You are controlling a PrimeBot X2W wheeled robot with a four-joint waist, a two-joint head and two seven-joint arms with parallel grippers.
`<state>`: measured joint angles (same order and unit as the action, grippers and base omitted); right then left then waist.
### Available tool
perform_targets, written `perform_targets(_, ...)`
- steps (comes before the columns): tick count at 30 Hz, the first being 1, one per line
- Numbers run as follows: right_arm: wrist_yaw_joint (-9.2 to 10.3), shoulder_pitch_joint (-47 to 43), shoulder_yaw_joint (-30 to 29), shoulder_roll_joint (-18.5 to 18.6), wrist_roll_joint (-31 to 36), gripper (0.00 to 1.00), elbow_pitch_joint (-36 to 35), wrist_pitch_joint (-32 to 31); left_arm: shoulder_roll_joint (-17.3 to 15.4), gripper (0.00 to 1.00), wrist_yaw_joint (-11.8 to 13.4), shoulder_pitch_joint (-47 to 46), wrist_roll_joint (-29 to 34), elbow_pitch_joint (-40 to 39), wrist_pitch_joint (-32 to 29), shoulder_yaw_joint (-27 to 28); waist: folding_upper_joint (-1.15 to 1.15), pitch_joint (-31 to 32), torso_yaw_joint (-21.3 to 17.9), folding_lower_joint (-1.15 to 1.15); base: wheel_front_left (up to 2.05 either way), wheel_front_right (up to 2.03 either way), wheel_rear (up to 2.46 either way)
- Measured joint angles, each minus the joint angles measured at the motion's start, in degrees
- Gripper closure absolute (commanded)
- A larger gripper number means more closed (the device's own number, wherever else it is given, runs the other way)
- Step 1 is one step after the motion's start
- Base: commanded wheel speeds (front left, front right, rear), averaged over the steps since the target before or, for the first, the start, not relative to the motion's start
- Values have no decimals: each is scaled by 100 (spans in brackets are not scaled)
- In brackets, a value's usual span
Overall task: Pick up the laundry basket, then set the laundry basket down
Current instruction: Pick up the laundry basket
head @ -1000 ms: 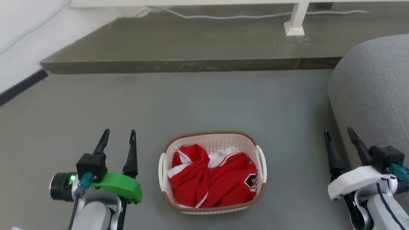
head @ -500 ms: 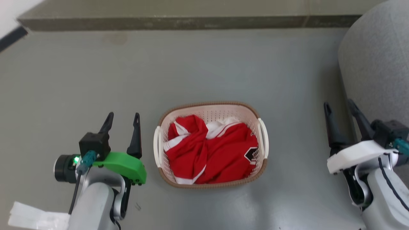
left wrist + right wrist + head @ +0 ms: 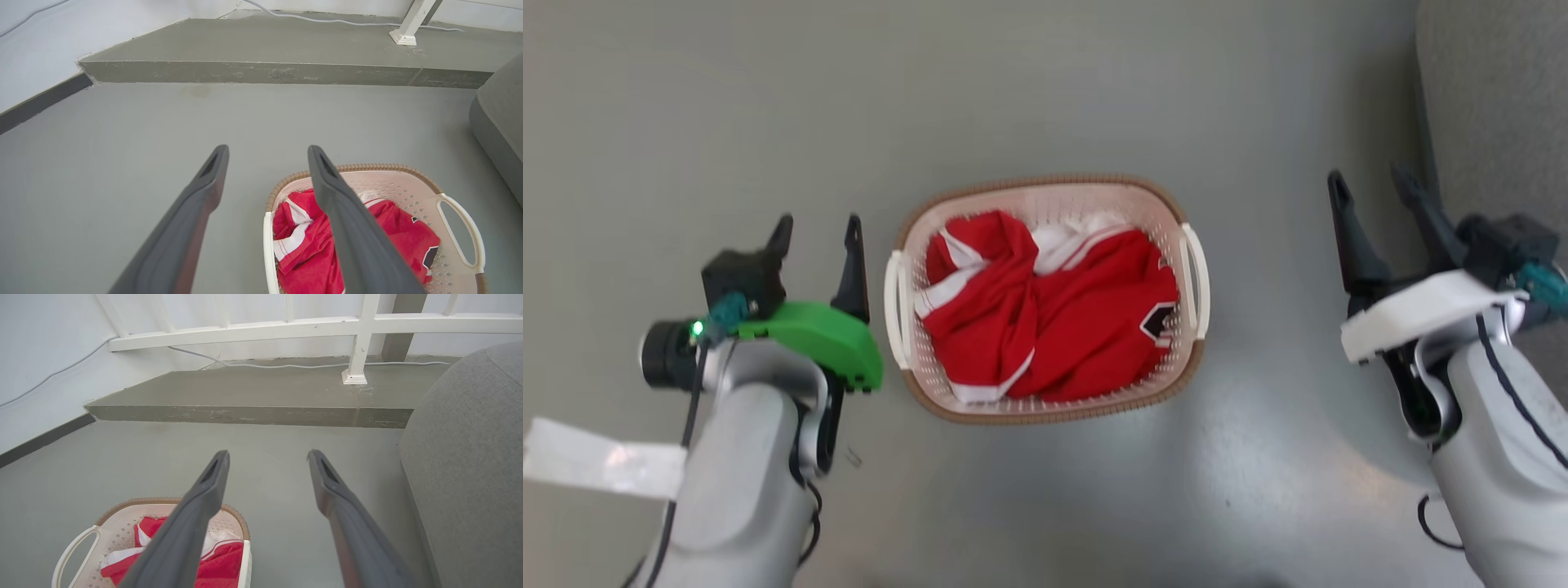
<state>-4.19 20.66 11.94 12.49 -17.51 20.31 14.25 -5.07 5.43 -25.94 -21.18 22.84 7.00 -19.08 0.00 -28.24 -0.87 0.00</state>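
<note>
The laundry basket (image 3: pixel 1168 224) stands on the grey floor in the middle of the head view, cream-white and perforated with a brown rim and two white side handles. Red and white clothing (image 3: pixel 1054 314) fills it. My left gripper (image 3: pixel 817 229) is open just left of the basket's left handle (image 3: pixel 897 306), apart from it. My right gripper (image 3: pixel 1372 184) is open well to the right of the right handle (image 3: pixel 1197 269). The left wrist view has the basket (image 3: pixel 408 192) at lower right, behind the right finger. In the right wrist view the basket (image 3: pixel 118 522) lies at lower left.
A grey upholstered seat (image 3: pixel 1486 98) rises close beside my right gripper. A raised concrete step (image 3: pixel 245 412) with a white railing post (image 3: pixel 357 355) and a cable runs along the far side. A white wall (image 3: pixel 32 49) stands on the left.
The head camera has tilted down: the step has left the picture and the basket sits higher in it. Both grippers stay open, the left one closer to the basket's left handle.
</note>
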Motion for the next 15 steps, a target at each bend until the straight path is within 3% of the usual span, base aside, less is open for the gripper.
perform_targets(8,-62,643,137,-42,37,0,326,-2,30,0,-123,-655,-29,302,-49,44,0,-573,-66,1,0,0,0)
perform_targets(15,-135,1107,311,-307,42,0,838,-1,45,0,-232,-1065,-190,866,-155,87,0,-1060,-149,1,0,0,0)
